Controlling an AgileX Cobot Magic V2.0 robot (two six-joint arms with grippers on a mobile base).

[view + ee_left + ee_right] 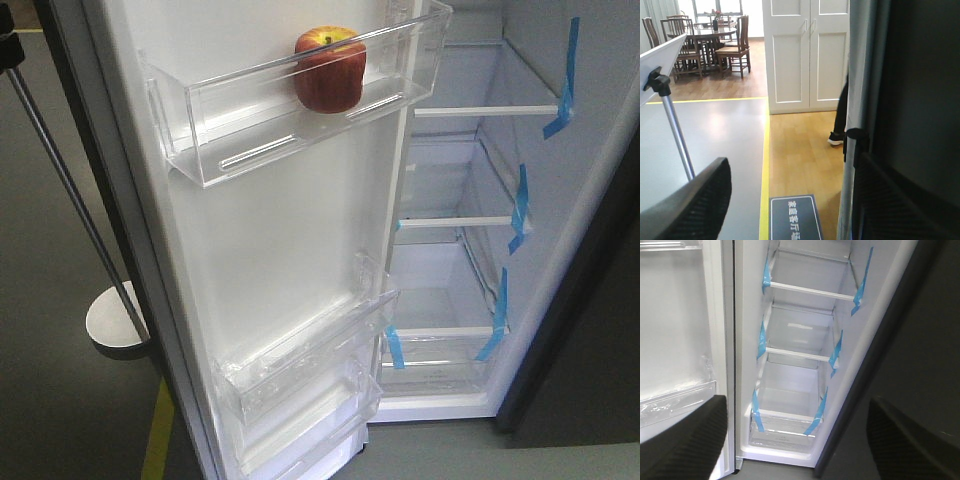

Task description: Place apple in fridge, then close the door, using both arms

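The red apple (328, 68) sits in the top clear bin (260, 125) on the white inside of the open door (280, 230). To its right the fridge (600, 120) stands open, its shelves edged with blue tape (519, 208) and bare. Neither gripper shows in the front view. My left gripper (790, 200) is open and holds nothing; its right finger (890, 200) lies close along the door's dark outer face (920, 100). My right gripper (797, 440) is open too and faces the fridge's lower shelves (795, 355).
A metal stand pole (60, 170) with a round base (115, 318) rises left of the door, beside a yellow floor line (158, 440). Behind the door I see a blue floor sign (792, 217), white cupboard doors (810, 50), a person's shoe (837, 138), a dining table and chairs (715, 40).
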